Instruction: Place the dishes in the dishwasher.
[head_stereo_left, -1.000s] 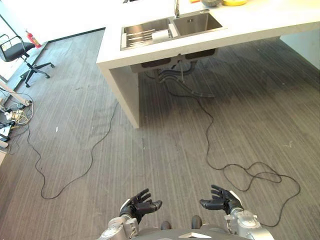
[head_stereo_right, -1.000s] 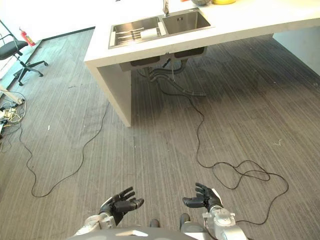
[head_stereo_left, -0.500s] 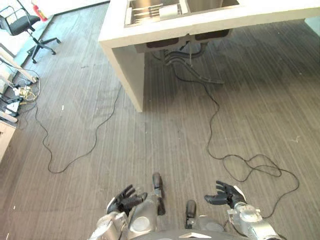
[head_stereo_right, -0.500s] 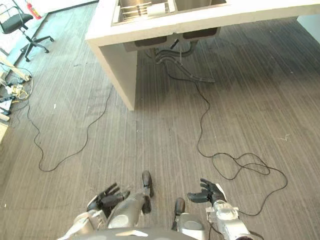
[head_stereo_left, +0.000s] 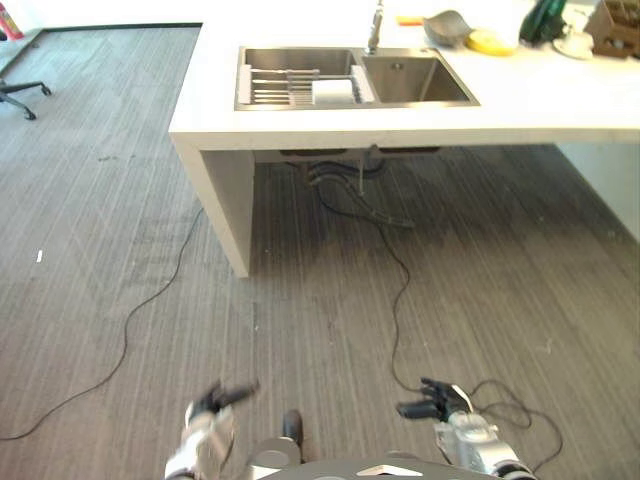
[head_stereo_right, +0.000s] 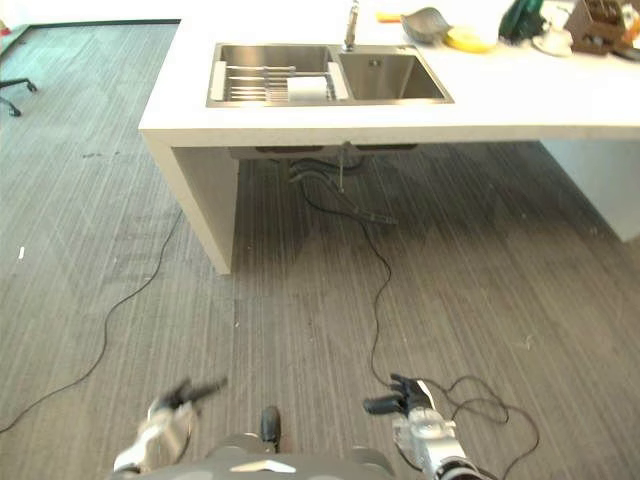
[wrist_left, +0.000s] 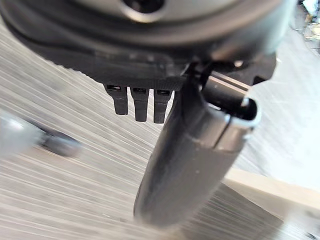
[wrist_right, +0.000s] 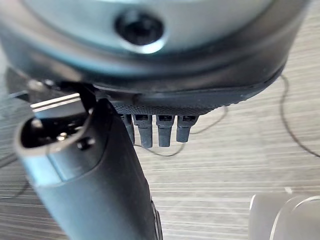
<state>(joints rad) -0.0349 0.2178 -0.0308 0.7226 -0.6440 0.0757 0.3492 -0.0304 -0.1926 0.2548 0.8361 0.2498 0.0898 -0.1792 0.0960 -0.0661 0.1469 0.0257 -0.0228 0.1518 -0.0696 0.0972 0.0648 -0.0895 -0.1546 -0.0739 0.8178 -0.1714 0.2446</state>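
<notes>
A grey bowl (head_stereo_left: 449, 27) and a yellow dish (head_stereo_left: 490, 42) lie on the white counter (head_stereo_left: 560, 95) behind the steel double sink (head_stereo_left: 415, 80). A white cylindrical object (head_stereo_left: 333, 91) rests on a wire rack (head_stereo_left: 280, 88) in the sink's left basin. Both hands hang low over the floor, far from the counter. My left hand (head_stereo_left: 205, 415) is open and holds nothing, its fingers (wrist_left: 140, 102) straight. My right hand (head_stereo_left: 437, 403) is also open and bare, with relaxed fingers (wrist_right: 160, 131).
Dark and green items (head_stereo_left: 548, 18) crowd the counter's far right end. The counter's solid end panel (head_stereo_left: 218, 195) stands on the striped grey floor, with pipes (head_stereo_left: 345, 175) under the sink. An office chair's base (head_stereo_left: 15, 92) sits at the far left.
The camera has swung up and sideways, bringing the whole sink and the counter's dishes into view. Both hands sit about as high in the picture as before; the left hand has shifted outward.
</notes>
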